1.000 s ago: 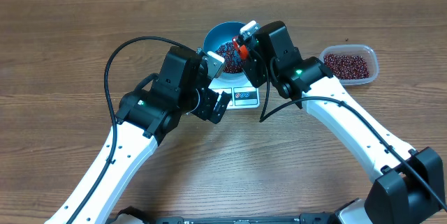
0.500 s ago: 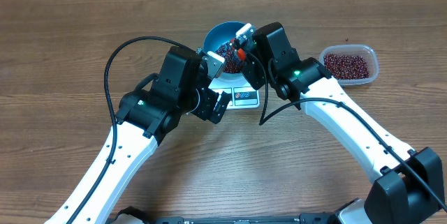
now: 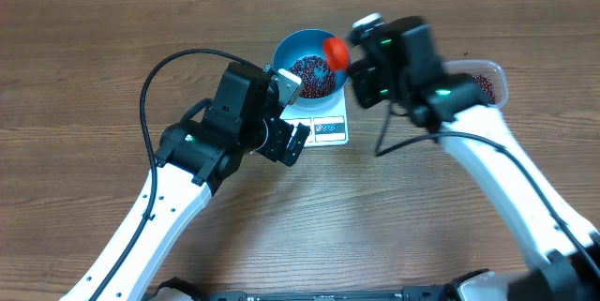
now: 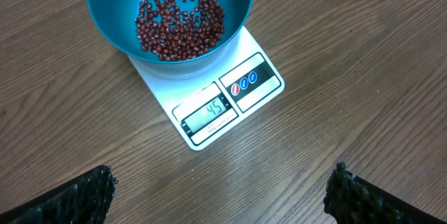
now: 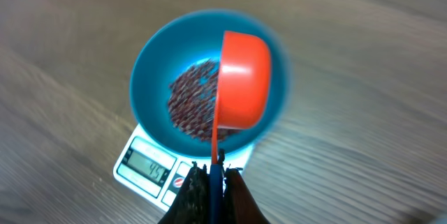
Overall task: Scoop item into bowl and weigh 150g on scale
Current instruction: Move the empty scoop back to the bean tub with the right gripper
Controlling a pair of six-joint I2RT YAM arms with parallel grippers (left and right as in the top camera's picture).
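Observation:
The teal bowl (image 3: 292, 50) stands on the white scale (image 3: 328, 130), and a layer of dark red beans (image 3: 309, 74) lies in it. In the left wrist view the bowl (image 4: 105, 21), its beans (image 4: 180, 18) and the scale (image 4: 230, 105) show clearly, and the display reads 45. My right gripper (image 5: 213, 175) is shut on the thin handle of the orange scoop (image 5: 243, 88). The scoop hangs over the bowl's (image 5: 150, 63) right side, turned so its outer shell faces the camera. My left gripper (image 4: 223, 192) hangs open over bare table in front of the scale.
A clear tub (image 3: 497, 78) with more beans sits at the right, largely hidden under my right arm. The left arm (image 3: 225, 127) reaches in close to the scale's left side. Wood-grain tabletop lies all around.
My right arm has swung to the right, carrying the orange scoop from over the beans to the bowl's right rim. The left arm has not moved.

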